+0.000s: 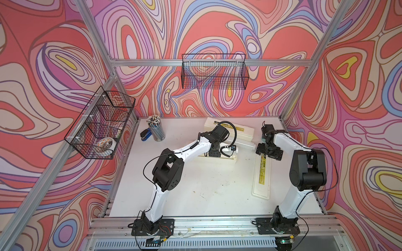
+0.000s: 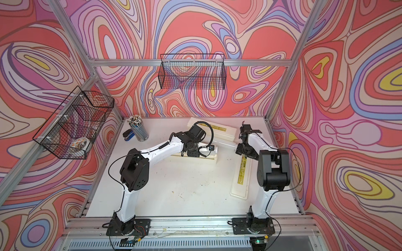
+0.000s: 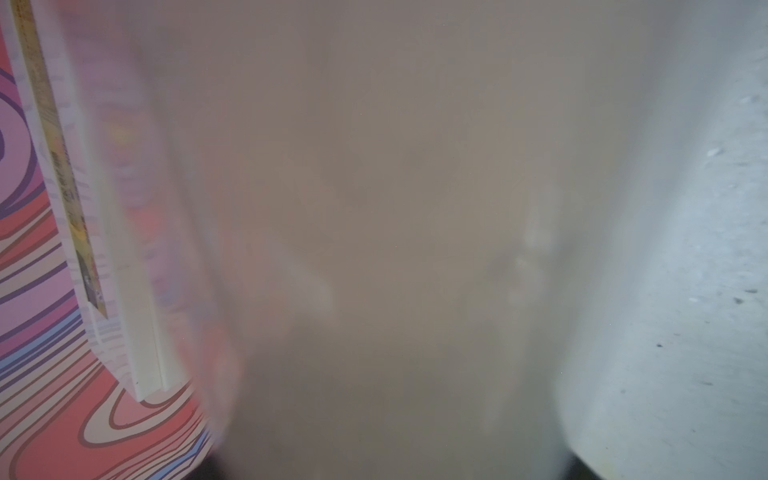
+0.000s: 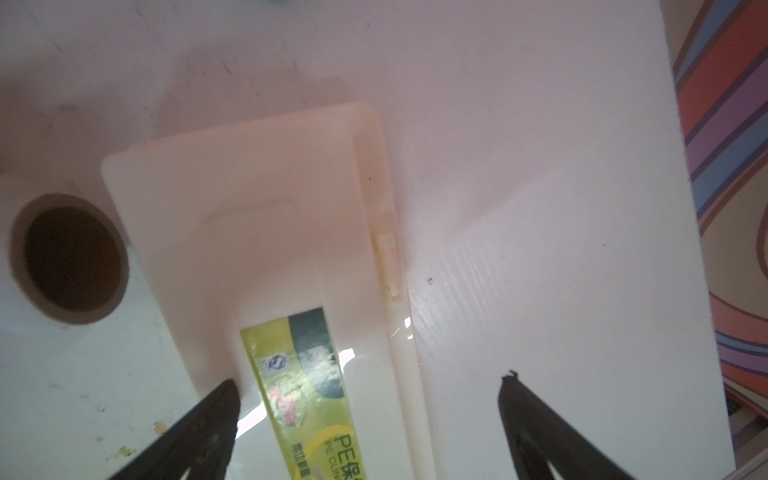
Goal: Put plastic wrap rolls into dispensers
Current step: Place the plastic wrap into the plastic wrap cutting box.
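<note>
The right pincer (image 4: 370,380) hangs released above 1 dispenser (image 4: 270,216) on the right side of the counter (image 4: 540,208). The hollow end of a plastic wrap roll (image 4: 72,257) lies just beside it. The left pincer (image 1: 214,153) is clenched on what looks like another roll.

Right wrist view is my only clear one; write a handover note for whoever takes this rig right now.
Right tool: open, jaws astride the far end of the right-hand dispenser, whose lid is shut; nothing held.
Left tool: low in front of the back dispenser; its wrist view is blurred, but it is gripping something.
Rolls: one roll lies in front of the back dispenser, hollow end near the right tool; what looks like the second roll is held in the left tool.
Done: no roll visibly loaded. Left: open lids, load both rolls, close.
</note>
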